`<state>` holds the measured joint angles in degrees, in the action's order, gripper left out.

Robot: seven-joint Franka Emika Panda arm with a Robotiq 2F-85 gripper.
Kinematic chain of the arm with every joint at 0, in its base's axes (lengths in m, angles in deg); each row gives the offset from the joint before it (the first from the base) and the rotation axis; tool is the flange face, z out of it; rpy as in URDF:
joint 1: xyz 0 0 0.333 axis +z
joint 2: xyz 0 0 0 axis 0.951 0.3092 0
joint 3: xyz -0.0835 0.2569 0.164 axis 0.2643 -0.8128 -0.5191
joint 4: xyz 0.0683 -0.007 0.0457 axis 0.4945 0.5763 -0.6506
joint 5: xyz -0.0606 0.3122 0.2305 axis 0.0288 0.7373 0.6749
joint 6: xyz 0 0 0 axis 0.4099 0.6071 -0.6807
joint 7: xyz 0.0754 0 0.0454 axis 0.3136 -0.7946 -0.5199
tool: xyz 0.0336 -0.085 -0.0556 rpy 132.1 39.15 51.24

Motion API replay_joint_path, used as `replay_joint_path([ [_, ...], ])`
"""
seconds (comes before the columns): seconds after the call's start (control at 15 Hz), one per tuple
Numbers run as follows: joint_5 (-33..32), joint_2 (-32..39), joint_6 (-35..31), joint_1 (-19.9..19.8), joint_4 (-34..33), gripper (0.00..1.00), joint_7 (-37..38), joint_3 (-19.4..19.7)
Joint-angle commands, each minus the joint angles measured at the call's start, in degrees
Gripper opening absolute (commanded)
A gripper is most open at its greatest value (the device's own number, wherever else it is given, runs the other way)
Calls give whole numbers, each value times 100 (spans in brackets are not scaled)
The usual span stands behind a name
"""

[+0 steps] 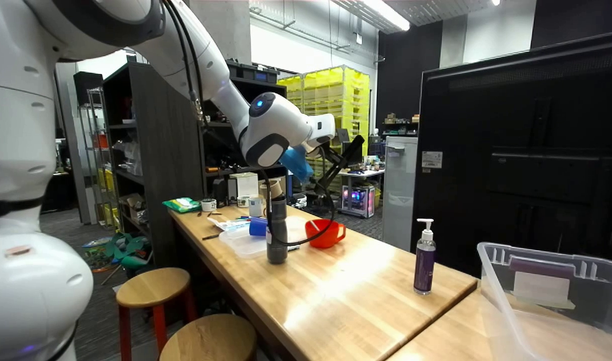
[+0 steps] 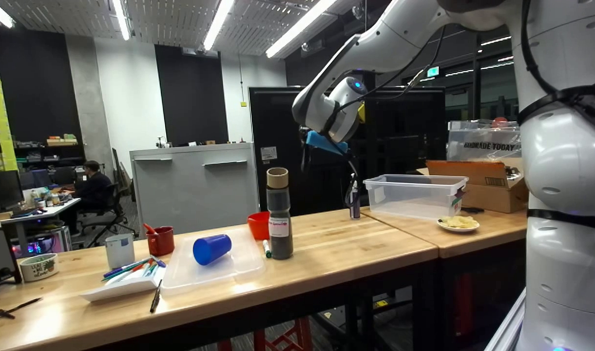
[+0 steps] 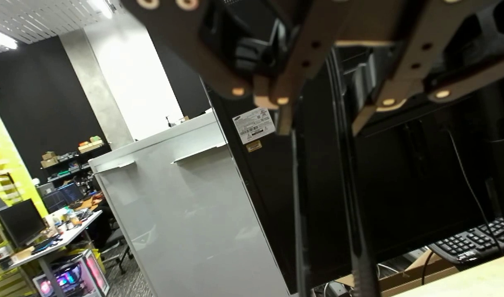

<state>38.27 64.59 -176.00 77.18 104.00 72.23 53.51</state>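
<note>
Lying on its side on a clear plastic lid (image 2: 243,258), the blue cup (image 2: 212,249) is between 7 and 8 o'clock from your gripper (image 3: 333,284) in an exterior view. Rightward come the bright red cup (image 2: 256,225) at 7 o'clock and, overlapping it, the grey bottle (image 2: 279,243), upright on the wooden table (image 2: 326,253) between 6 and 7 o'clock and nearest your gripper there. Your gripper hangs in mid-air, higher than all three and apart from them; its fingers (image 3: 362,272) are partly closed, most likely on something held between them. It points roughly level toward the back of a black screen (image 3: 412,189), your wrist (image 2: 343,109) rolled, since that view leans. Farther right, blue wrapping (image 2: 325,142) borders the gripper, and your arm (image 2: 390,44) slopes down from 2 o'clock. Near 4:30 stands the pump bottle (image 2: 355,208); the clear bin (image 2: 394,202) follows between 3 and 4 o'clock, then a plate of chips (image 2: 457,230) near 4 o'clock.
</note>
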Motion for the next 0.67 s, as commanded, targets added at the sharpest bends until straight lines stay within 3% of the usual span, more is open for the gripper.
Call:
replay_joint_path([
  [0.0, 117, 23, 0, 257, -226, 30, -348, 315],
  [0.6, 38, 46, 2, 1147, -354, 27, -1223, 716],
])
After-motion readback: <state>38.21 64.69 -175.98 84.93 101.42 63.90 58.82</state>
